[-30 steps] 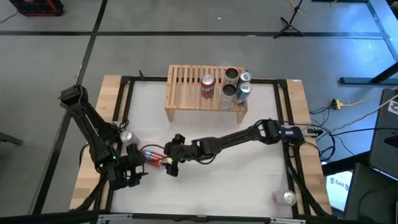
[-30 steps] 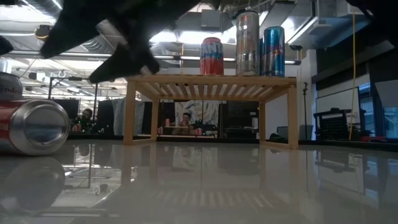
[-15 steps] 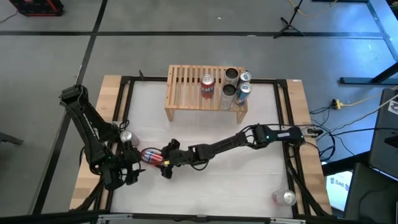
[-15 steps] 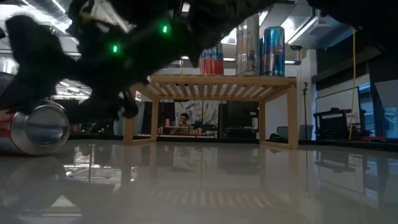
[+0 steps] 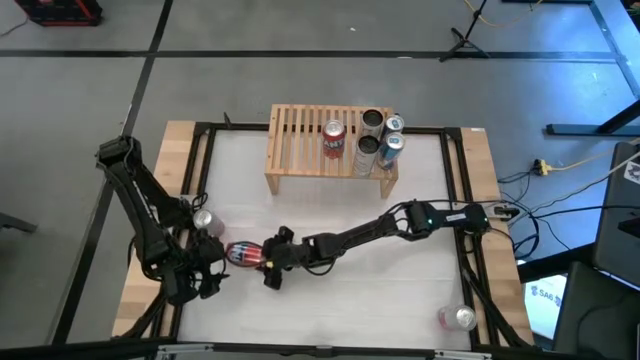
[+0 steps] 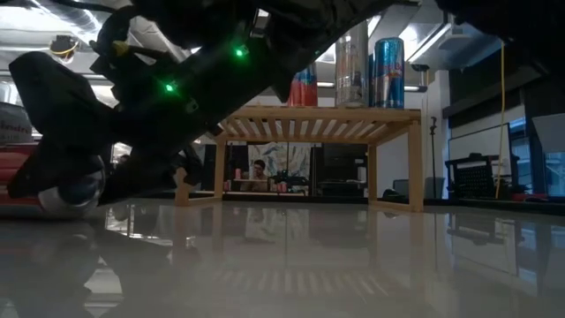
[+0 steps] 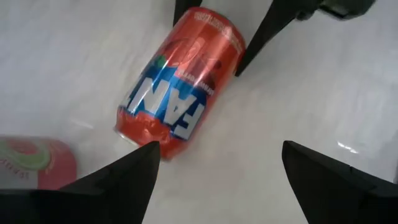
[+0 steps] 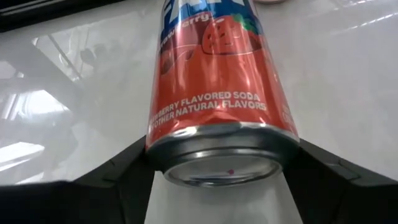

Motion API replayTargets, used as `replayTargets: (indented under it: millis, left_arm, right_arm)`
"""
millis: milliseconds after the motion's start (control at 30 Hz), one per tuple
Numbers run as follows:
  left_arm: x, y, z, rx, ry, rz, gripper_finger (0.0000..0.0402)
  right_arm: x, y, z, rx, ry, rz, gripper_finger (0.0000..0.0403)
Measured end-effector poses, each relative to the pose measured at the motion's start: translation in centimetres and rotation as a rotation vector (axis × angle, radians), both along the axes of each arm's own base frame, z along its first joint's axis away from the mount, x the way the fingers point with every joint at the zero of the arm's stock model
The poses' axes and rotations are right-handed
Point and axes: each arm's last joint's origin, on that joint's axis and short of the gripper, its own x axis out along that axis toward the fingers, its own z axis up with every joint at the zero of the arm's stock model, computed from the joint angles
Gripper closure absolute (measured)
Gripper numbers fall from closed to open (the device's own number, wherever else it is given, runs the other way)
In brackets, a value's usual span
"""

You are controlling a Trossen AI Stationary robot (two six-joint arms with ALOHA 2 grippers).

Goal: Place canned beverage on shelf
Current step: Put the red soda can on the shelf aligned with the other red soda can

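A red soda can (image 5: 240, 254) lies on its side on the white table, left of centre; it also shows in the left wrist view (image 7: 180, 87) and the right wrist view (image 8: 217, 81). My right gripper (image 5: 268, 262) is low at the can's right end, open, one finger on each side of that end. My left gripper (image 5: 205, 272) is open and empty just left of the can, its fingers (image 7: 124, 180) short of it. The light-wood shelf (image 5: 300, 130) stands at the far middle. My right gripper's fingers (image 8: 124, 177) stand close against both sides of the can's near end (image 8: 217, 165), slanting down from the table's right and lying along the can. I cannot tell whether they touch it. The can lies on the table.
Several cans stand on the shelf's right half (image 5: 372, 140). A pink-and-silver can (image 5: 205, 220) stands just beyond my left gripper. Another can (image 5: 458, 318) stands near the front right corner. A black frame (image 5: 455, 190) borders the table.
My right gripper has gone down, bringing its fingers around the red can's end. My left gripper has drawn back a little toward the table's left edge. The can has stayed lying where it was.
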Motion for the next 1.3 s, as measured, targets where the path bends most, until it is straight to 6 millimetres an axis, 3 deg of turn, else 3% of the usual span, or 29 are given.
replayTargets:
  millis: [267,467,667,933,1067,1300]
  left_arm:
    - [-0.3,-0.2,-0.6,-0.005,0.025,-0.041,0.0075]
    - [0.3,-1.1,-0.3,-0.081,-0.088,-0.039,0.0075]
    - [1.0,-1.5,-1.0,-0.040,-0.112,-0.028,0.0075]
    - [2.8,-2.2,-2.3,-0.030,-0.099,-0.043,0.0075]
    - [3.5,-2.8,-2.9,0.015,-0.109,-0.126,0.0075]
    - [4.2,-3.4,-5.0,0.053,-0.061,-0.103,0.0075]
  right_arm:
    - [-1.3,0.1,2.1,-0.025,0.114,0.014,0.0092]
    - [-3.0,0.2,3.4,-0.041,0.269,0.057,0.0112]
    - [-3.9,1.4,3.2,-0.029,0.348,0.182,0.0104]
    - [-4.2,2.1,3.6,0.008,0.359,0.309,0.0059]
    - [-4.1,2.2,4.2,0.007,0.326,0.308,0.0054]
    - [-4.0,2.4,4.3,0.073,0.318,0.306,0.0053]
